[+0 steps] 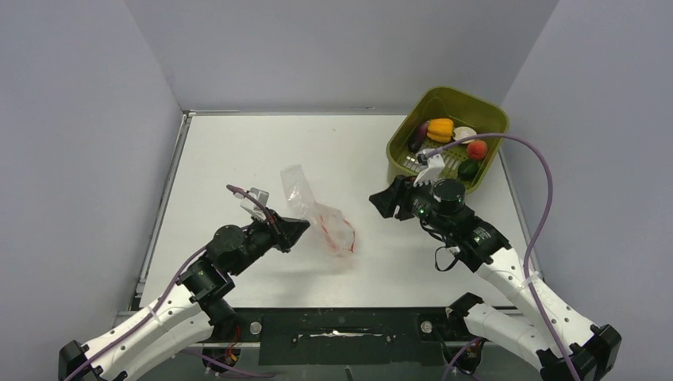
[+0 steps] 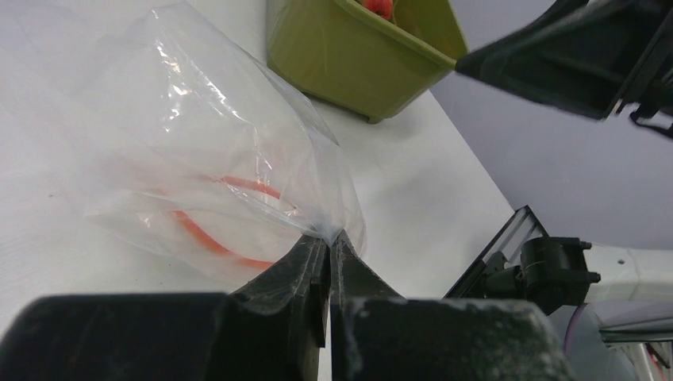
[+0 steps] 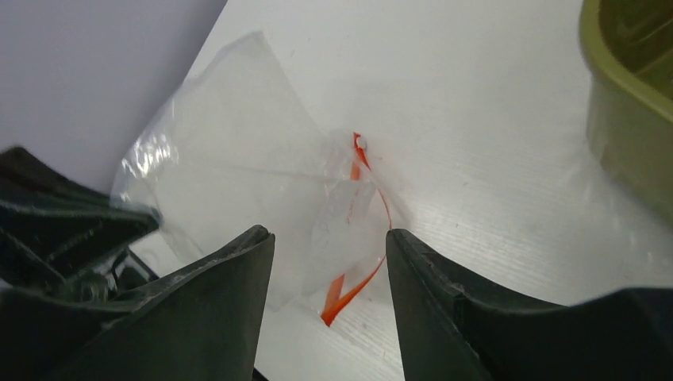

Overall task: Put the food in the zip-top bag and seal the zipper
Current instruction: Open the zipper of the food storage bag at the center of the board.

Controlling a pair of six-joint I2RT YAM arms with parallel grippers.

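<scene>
The clear zip-top bag hangs crumpled above mid-table, its red zipper curling at the near right end. My left gripper is shut on a pinch of the bag's plastic; the bag bulges beyond it. My right gripper is open and empty, to the right of the bag; between its fingers the bag and zipper show ahead. The food sits in the basket: yellow-orange pepper, red-orange fruit, purple piece, green piece, pale slice.
The olive-green basket stands at the far right corner, also in the left wrist view and the right wrist view. Grey walls enclose the table on three sides. A black strip runs along the near edge.
</scene>
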